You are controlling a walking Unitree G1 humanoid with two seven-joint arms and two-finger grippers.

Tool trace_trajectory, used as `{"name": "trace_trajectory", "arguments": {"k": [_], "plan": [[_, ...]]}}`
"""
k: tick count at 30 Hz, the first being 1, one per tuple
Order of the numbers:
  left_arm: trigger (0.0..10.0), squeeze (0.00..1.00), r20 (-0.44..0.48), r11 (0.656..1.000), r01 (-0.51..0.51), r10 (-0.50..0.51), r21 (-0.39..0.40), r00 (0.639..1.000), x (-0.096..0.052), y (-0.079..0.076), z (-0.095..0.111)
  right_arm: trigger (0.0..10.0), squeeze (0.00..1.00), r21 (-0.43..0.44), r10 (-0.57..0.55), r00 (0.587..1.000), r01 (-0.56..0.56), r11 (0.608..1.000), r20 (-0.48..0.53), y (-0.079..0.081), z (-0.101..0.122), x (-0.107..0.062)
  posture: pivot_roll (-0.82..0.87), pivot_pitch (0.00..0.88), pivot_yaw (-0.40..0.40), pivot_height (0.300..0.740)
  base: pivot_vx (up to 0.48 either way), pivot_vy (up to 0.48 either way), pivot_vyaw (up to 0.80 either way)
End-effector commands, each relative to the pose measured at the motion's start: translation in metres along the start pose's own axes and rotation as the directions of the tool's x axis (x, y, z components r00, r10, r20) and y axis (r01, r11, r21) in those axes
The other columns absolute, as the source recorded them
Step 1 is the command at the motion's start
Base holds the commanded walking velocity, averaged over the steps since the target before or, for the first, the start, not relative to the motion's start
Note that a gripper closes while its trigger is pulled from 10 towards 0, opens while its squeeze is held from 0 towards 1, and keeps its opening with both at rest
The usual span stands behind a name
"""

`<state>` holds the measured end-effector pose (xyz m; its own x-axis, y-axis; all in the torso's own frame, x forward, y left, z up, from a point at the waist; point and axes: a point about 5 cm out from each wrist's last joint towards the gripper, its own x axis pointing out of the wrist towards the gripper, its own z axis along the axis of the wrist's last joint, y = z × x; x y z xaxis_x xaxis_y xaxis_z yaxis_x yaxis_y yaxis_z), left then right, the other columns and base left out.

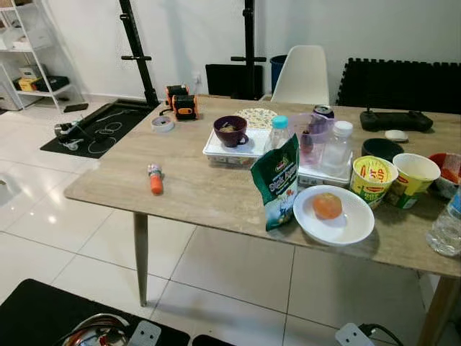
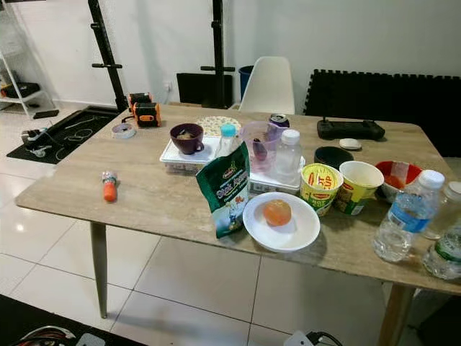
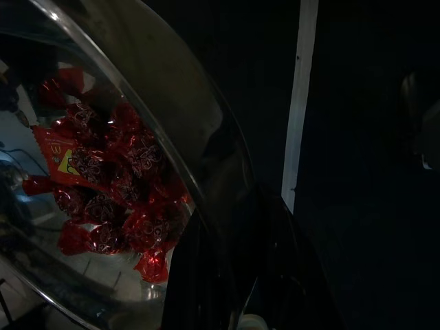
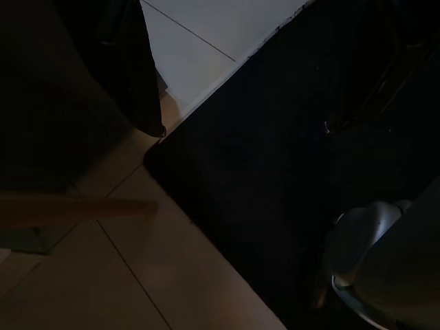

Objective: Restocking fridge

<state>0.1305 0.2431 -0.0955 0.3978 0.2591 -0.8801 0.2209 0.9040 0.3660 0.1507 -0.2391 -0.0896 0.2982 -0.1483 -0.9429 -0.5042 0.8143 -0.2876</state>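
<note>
1. Nearest me, a white plate (image 1: 346,229) holding an orange fruit (image 1: 327,206) sits lower right on the wooden table (image 1: 194,194).
2. Left of it stands a green snack bag (image 1: 276,184).
3. Yellow noodle cups (image 1: 374,179) sit right of centre.
4. Whether my fingers are apart, I cannot tell.

A white chair (image 1: 300,74) is standing behind the table, with a black foam mat (image 1: 400,84) leaning on the wall beside it. A black floor mat (image 1: 97,128) is lying on the white tiles, carrying coiled cables. A white shelf unit (image 1: 32,50) is standing at the far left wall
</note>
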Motion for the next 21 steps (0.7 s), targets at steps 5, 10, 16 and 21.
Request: {"name": "trace_trajectory", "arguments": {"k": [5,10,16,21], "plan": [[10.0,0.0,0.004,1.0,0.015,-0.015,0.01,1.0,-0.0002,-0.0066,0.0021,10.0,0.0,-0.011,-0.002,1.0,0.002,1.0,0.002,0.0002,0.003,0.0,-0.08,0.0,0.019,0.74,-0.311,0.0,0.0],[10.0,0.0,0.006,1.0,0.016,-0.016,0.014,1.0,-0.0001,-0.0066,0.0026,10.0,0.0,-0.01,-0.001,1.0,0.001,1.0,0.001,0.0002,0.003,0.0,-0.08,0.0,0.02,0.74,-0.309,0.0,0.0],[10.0,0.0,0.005,1.0,0.016,-0.016,0.016,1.0,-0.0002,-0.0064,0.0018,10.0,0.0,-0.01,0.003,1.0,-0.003,1.0,-0.001,0.0001,0.0026,0.0,-0.08,0.0,0.023,0.74,-0.311,0.0,0.0],[10.0,0.0,0.004,1.0,0.016,-0.016,0.016,1.0,-0.0002,-0.0063,0.0013,10.0,0.0,-0.01,0.003,1.0,-0.003,1.0,-0.001,-0.0001,0.0025,0.0,-0.08,0.0,0.024,0.74,-0.316,0.0,0.0]]}}
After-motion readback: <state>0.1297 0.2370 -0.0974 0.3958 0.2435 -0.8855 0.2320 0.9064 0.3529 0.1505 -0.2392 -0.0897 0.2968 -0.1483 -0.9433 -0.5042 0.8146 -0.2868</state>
